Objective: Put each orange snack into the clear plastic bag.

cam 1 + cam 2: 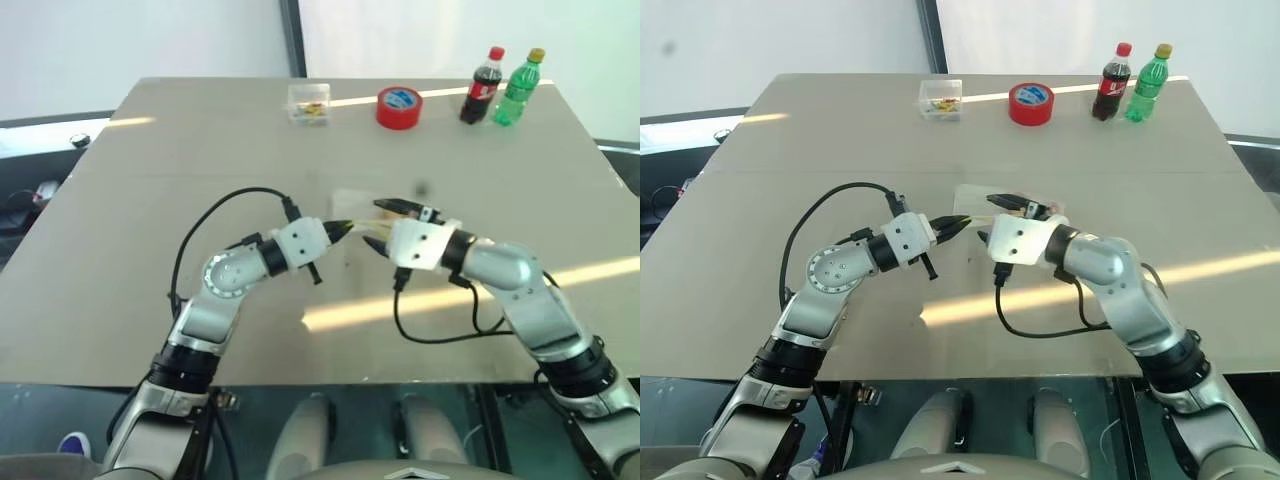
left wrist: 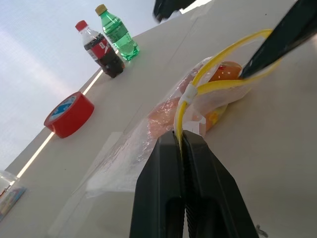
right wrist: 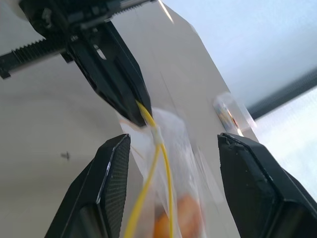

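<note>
1. The left gripper (image 2: 182, 141) is clenched on the yellow zip strip of the clear plastic bag (image 2: 163, 124), holding it up over the middle of the table (image 1: 150, 200).
2. The right gripper (image 3: 171, 148) stands spread, grasping nothing — its fingers (image 3: 106, 183) flank the bag's mouth.
3. Both forearms reach inward, roughly level, the grippers meeting tip to tip.
4. An orange snack (image 2: 225, 72) lies inside the bag.
5. At the far edge stand a red tape roll (image 1: 399, 107), a cola bottle (image 1: 481, 87) and a green bottle (image 1: 519, 88) — labels unreadable.
</note>
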{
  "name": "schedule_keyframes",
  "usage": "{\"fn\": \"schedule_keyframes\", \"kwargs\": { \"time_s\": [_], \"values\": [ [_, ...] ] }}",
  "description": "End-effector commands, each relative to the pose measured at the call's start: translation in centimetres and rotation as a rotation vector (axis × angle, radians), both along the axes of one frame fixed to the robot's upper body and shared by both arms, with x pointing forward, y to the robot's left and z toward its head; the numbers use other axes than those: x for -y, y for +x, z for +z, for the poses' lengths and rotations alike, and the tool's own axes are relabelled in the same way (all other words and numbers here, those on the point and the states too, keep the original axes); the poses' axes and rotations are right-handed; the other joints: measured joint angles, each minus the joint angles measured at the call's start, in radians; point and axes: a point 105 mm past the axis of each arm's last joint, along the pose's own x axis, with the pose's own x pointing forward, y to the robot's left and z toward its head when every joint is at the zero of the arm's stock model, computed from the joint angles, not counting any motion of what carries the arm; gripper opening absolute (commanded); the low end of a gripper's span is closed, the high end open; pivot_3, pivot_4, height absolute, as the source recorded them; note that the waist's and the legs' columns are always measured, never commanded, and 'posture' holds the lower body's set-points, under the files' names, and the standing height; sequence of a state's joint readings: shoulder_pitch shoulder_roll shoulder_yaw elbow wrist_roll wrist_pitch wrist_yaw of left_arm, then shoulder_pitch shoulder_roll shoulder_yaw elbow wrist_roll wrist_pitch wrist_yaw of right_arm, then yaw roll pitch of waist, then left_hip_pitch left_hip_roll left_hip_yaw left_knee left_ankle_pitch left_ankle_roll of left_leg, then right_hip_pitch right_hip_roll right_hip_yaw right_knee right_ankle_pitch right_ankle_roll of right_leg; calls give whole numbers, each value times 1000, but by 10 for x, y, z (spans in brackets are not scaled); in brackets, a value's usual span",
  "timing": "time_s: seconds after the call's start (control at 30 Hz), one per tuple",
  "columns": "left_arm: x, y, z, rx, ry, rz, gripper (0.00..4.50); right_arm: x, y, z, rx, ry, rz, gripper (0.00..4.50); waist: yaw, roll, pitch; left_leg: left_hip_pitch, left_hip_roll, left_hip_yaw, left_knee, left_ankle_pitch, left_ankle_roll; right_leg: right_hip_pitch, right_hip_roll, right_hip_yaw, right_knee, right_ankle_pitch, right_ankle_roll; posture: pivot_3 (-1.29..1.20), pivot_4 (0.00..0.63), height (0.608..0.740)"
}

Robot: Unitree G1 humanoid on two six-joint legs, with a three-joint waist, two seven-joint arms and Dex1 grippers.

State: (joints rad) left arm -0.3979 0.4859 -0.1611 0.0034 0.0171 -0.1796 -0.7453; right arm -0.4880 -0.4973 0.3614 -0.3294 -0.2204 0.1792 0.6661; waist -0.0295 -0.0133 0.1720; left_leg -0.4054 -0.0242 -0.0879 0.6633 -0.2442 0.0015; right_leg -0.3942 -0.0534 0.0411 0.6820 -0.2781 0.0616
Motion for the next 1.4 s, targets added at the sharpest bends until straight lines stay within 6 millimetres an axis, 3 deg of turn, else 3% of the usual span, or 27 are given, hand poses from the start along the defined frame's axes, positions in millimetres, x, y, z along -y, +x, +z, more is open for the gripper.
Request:
{"fn": "schedule_keyframes", "kwargs": {
  "time_s": [0.03, 0.1, 0.97, 1.13, 1.4],
  "values": [
    [1, -2, 12, 65, -8, -3, 0, -11, 2, 7, 90, -32, 43, 2342, 9, 0, 0, -1, 0, -1, 0, 0, 0, 0, 0, 0, -1, 0, 0, 0, 150, 740],
    [1, -2, 12, 68, -7, 1, 0, -14, 2, 6, 109, -53, 56, 1605, 11, 0, 0, -1, 0, 0, 0, 0, 0, -1, 0, 0, -1, 0, 0, 0, 150, 740],
    [-1, -5, 15, 125, 12, 6, 0, -12, 11, 7, 151, -82, 25, 1605, 11, 0, 0, 0, 0, 0, -1, 0, 0, 0, 0, 0, -1, 0, 0, 0, 150, 740],
    [-1, -5, 14, 120, 9, 9, 0, -12, 11, 7, 151, -83, 27, 50, 11, 0, 0, 0, 0, 0, -1, 0, 0, 0, 1, 0, -1, 0, 0, 0, 150, 740],
    [-2, -5, 13, 114, 3, 12, 0, -12, 10, 7, 145, -78, 25, 50, 11, 0, 0, 0, 0, 0, -1, 0, 0, 0, 0, 0, -1, 0, 0, 0, 150, 740]
  ]
}}
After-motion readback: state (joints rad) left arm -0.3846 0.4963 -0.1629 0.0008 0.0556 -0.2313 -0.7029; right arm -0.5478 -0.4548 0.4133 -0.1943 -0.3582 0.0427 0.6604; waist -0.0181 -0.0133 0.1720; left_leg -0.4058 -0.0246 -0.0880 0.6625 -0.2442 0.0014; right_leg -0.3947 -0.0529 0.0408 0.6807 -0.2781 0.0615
